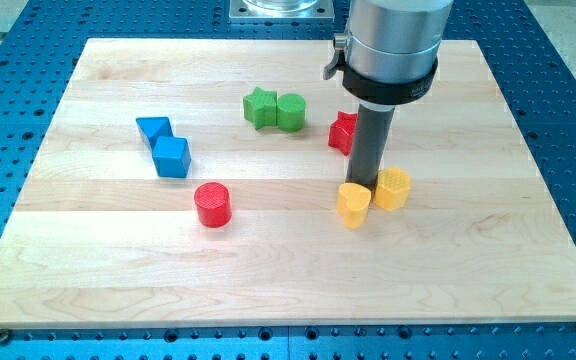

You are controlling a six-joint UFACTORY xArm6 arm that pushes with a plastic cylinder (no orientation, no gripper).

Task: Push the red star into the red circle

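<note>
The red star (342,132) lies right of the board's middle, partly hidden behind my rod. The red circle (212,204) stands well to the view's left and lower, near the board's centre. My tip (364,186) rests on the board just below the red star, wedged between the yellow heart (353,205) and the yellow hexagon (393,188), touching or nearly touching both.
A green star (260,107) and a green circle (291,112) sit together toward the view's top. A blue triangle (154,129) and a blue cube (171,157) sit at the left. The wooden board (88,260) lies on a blue perforated table.
</note>
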